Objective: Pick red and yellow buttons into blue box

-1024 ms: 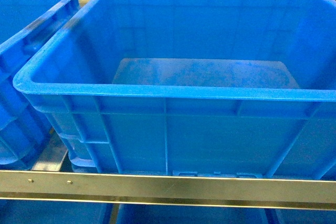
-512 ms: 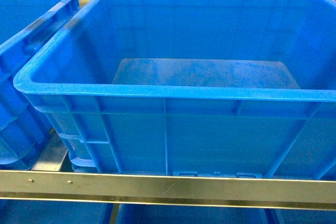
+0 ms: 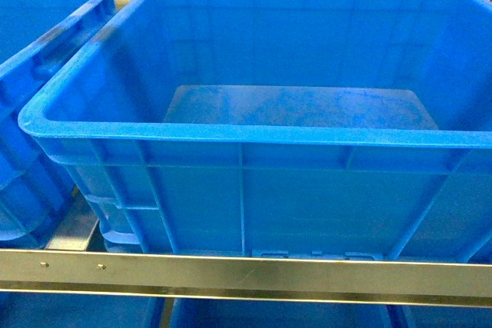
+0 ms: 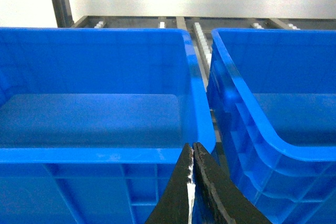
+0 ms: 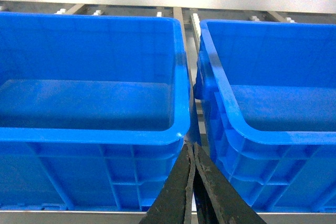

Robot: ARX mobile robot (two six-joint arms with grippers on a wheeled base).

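Both my claws, left (image 4: 192,153) and right (image 5: 192,153), are closed, empty. No buttons visible; box (image 3: 254,134) empty. I should find buttons first.

Both the left hand (image 4: 192,153) and right hand (image 5: 192,150) have fingers pressed together, gripping nothing.

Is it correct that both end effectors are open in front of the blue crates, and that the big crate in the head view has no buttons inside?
Not quite. Both end effectors are shut, left and right, as each wrist view shows. The rest holds: they sit before the blue crates, and the blue box shows no buttons on its visible floor.
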